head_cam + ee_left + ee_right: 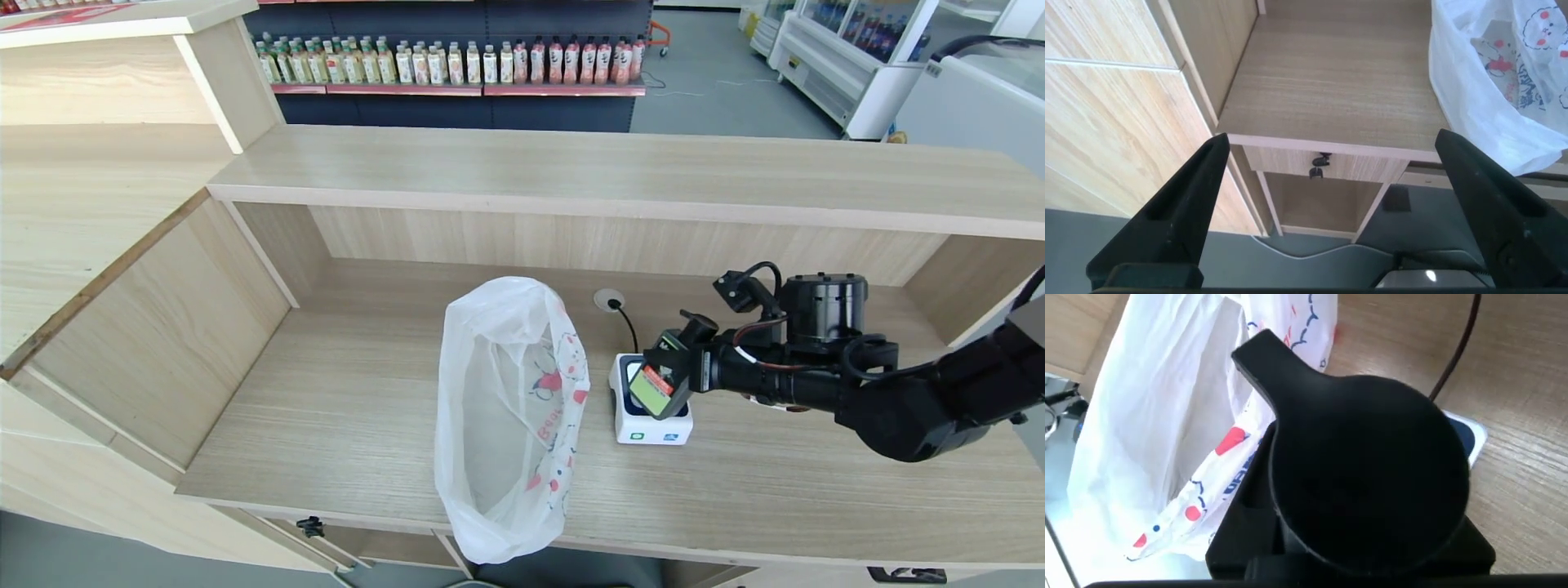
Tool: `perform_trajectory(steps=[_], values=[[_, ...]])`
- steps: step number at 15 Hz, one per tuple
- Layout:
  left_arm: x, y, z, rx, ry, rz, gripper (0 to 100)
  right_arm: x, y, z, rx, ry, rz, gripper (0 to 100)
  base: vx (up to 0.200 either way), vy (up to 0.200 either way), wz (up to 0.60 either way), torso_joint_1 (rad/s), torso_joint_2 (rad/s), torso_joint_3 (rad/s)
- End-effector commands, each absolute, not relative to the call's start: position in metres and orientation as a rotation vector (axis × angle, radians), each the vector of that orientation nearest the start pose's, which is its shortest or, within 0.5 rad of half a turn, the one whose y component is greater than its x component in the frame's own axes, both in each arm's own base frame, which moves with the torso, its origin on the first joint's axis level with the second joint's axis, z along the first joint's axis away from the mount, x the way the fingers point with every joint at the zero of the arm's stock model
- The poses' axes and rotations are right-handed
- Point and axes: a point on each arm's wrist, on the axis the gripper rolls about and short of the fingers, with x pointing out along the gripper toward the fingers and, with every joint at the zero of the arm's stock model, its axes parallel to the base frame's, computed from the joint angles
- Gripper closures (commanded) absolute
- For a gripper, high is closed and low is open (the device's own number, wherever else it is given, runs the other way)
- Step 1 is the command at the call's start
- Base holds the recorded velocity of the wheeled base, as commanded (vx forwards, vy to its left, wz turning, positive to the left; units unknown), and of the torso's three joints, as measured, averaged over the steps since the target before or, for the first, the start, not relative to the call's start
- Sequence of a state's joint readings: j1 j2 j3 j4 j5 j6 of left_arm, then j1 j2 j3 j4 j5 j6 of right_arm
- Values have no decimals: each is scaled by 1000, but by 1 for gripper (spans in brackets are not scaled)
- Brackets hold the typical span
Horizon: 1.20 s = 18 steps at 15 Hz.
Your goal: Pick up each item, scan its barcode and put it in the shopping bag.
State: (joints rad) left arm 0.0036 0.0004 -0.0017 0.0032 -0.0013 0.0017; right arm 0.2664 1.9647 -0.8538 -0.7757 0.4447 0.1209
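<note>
A: So, starting at the left: what is the left tool (1327,216) doing?

B: It hangs high, in front of the counter's (1331,90) front edge. Its two fingers (1167,220) stand wide apart with nothing between them.

A: And on the counter itself?

B: One bag (510,416), white plastic with red and blue print. It stands upright near the front edge with its mouth gaping, and its bottom bulges over that edge. I cannot tell whether anything is inside.

A: To the right of it?

B: One scanner (651,412), a small white box just beside the bag. I cannot tell whether the two touch. One black cable (629,327) runs from its back to a round port in the counter.

A: How many items are there?

B: One: a dark pump bottle with a green and red label. It is tilted, right over the scanner's window. Whether it touches the scanner I cannot tell.

A: What holds it?

B: The right tool (663,369), clamped on the bottle. Its arm comes in level from the right side of the counter. From the right wrist, the bag (1176,416) lies just past the tool, and a corner of the scanner (1466,433) peeks out beside it.

A: Anything behind?

B: One shelf (457,90) with a long row of bottles (449,64). They are too small to count.
</note>
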Motion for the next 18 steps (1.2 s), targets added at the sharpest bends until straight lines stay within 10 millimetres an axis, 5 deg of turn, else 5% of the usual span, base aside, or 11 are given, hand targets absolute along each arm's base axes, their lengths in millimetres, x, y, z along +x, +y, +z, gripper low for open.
perform_trajectory(steps=[1, 15, 18], values=[[-23, 0, 76, 2, 2, 3, 0, 348, 105, 109, 146, 400, 680, 100, 0, 0, 0, 0, 0, 0], [-23, 0, 76, 2, 2, 3, 0, 350, 106, 112, 151, 361, 689, 100, 0, 0, 0, 0, 0, 0], [-23, 0, 76, 0, 2, 3, 0, 326, 99, 150, 168, 278, 690, 100, 0, 0, 0, 0, 0, 0]])
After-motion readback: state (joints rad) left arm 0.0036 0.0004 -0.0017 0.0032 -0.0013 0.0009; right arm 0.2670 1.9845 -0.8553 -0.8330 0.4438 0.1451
